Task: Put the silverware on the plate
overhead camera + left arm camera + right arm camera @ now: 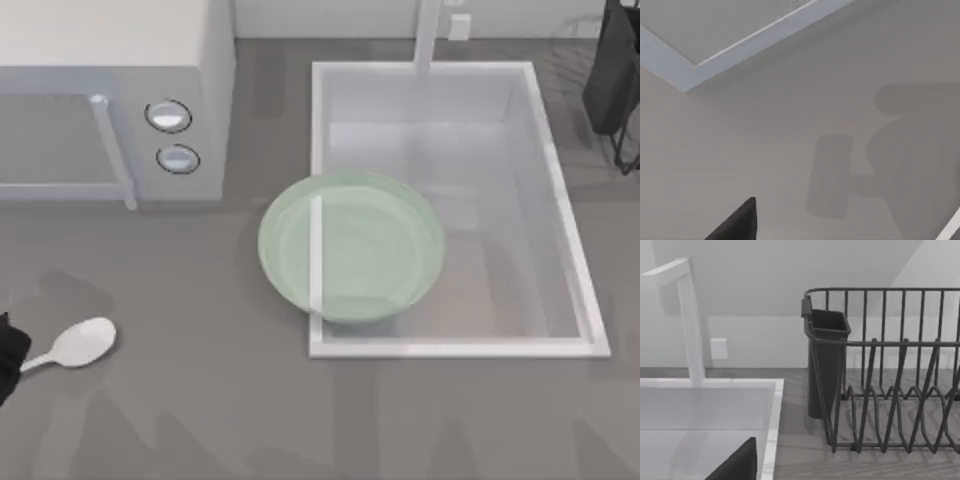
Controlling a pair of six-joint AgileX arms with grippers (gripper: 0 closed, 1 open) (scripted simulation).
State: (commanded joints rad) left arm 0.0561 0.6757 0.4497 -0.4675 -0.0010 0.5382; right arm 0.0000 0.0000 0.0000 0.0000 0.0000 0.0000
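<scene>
At the top view's lower left edge, the left gripper (8, 352) meets the spoon (78, 345) handle; jaws' opening can't be told.

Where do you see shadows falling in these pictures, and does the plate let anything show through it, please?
Top view: soft dark shadows spread over the counter below the spoon; the sink rim shows through the translucent green plate. Left wrist view: a blocky arm-like shadow lies on the counter. Right wrist view: the faucet casts a faint shadow on the wall.
</scene>
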